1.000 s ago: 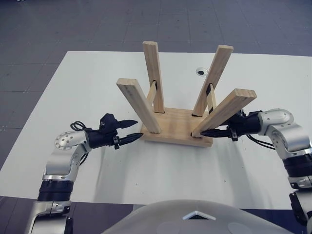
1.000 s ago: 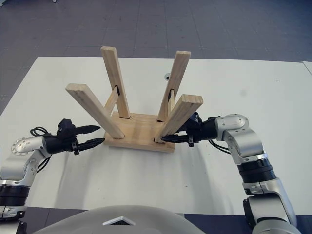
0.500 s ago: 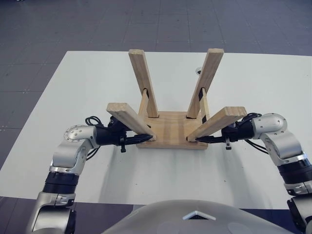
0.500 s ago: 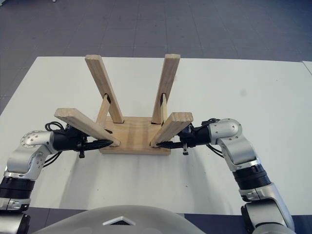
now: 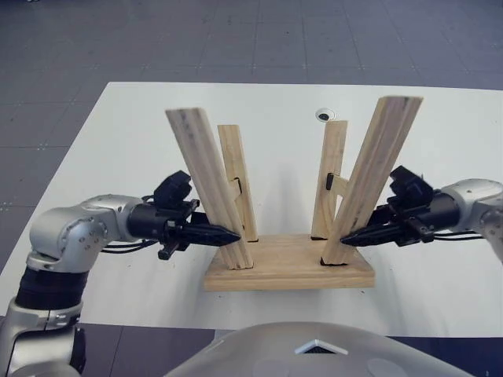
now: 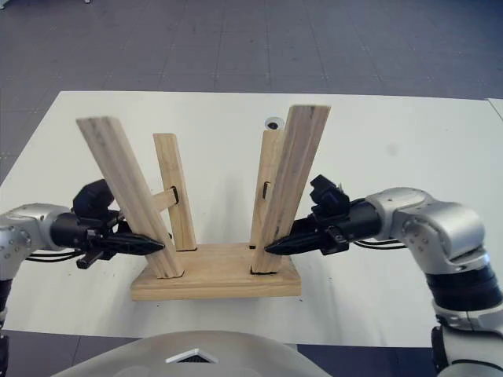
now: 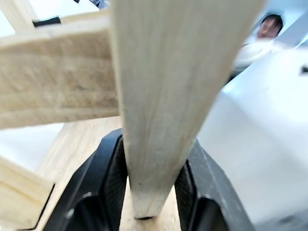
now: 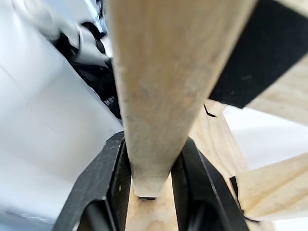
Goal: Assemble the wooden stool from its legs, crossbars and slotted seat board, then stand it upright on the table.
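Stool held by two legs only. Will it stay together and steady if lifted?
Likely stiff: the wooden stool is solid boards. Slotted joints may work loose, since the left gripper and right gripper clamp only its near legs. Could pivot in the grips: they sit low, long legs above.

At lower centre the seat board (image 5: 291, 271) is set, four legs (image 5: 236, 177) upon it. The near left leg (image 5: 206, 181) is gripped from the left by the left tool (image 5: 229, 236), the near right leg (image 5: 377, 173) from the right by the right tool (image 5: 347, 237).

Both arms angle inward, jaws clamped on legs (image 5: 208, 184) (image 5: 373, 177).
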Robot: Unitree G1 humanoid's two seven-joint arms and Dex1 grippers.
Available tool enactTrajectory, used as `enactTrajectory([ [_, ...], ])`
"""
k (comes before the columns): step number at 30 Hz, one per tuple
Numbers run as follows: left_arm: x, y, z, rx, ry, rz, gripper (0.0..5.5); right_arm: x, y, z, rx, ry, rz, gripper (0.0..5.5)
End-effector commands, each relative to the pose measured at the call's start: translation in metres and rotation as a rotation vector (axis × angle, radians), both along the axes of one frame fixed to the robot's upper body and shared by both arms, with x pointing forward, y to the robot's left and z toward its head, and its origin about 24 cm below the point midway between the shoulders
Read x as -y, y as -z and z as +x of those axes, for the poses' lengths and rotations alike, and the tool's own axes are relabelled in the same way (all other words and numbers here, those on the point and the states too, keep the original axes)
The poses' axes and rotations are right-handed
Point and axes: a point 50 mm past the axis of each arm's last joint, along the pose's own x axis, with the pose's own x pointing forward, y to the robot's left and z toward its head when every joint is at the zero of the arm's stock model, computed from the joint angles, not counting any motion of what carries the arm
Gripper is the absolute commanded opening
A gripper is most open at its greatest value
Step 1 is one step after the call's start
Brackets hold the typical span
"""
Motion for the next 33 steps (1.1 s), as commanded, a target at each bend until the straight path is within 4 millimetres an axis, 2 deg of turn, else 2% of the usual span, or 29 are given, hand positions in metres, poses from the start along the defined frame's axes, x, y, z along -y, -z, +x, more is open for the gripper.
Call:
enactTrajectory([
  [1,0.006,0.013,0.026,-0.195,-0.116,0.072,1.3,-0.006,0.002,0.04,-0.137,0.186,-0.064,1.4],
  [4,0.013,0.032,0.042,-0.42,-0.155,0.091,1.79,-0.01,0.022,0.069,-0.314,0.313,-0.085,1.92],
  [6,0.013,0.041,0.047,-0.547,-0.166,0.138,2.11,-0.012,0.031,0.08,-0.416,0.361,-0.074,2.31],
  [8,0.011,0.041,0.054,-0.608,-0.183,0.141,2.2,-0.013,0.038,0.087,-0.486,0.388,-0.082,2.76],
  [11,-0.004,0.032,0.067,-0.636,-0.267,0.053,2.2,-0.002,0.037,0.092,-0.557,0.429,-0.044,2.76],
  [13,-0.019,0.02,0.07,-0.635,-0.311,-0.033,2.2,0.008,0.033,0.089,-0.583,0.423,-0.016,2.76],
  [17,-0.043,0.003,0.071,-0.622,-0.368,-0.169,2.2,0.021,0.024,0.08,-0.582,0.389,0.003,2.76],
  [20,-0.047,0.003,0.063,-0.6,-0.37,-0.145,2.2,0.032,0.018,0.08,-0.557,0.417,0.029,2.76],
  [25,-0.072,-0.005,0.047,-0.548,-0.449,-0.178,2.2,0.058,0.023,0.072,-0.485,0.541,-0.008,2.76],
  [29,-0.059,0.011,0.042,-0.56,-0.428,-0.032,2.2,0.05,0.033,0.071,-0.419,0.55,-0.067,2.76],
  [33,-0.057,0.037,0.049,-0.462,-0.569,0.232,2.2,0.04,0.047,0.077,-0.332,0.568,-0.152,2.76],
])
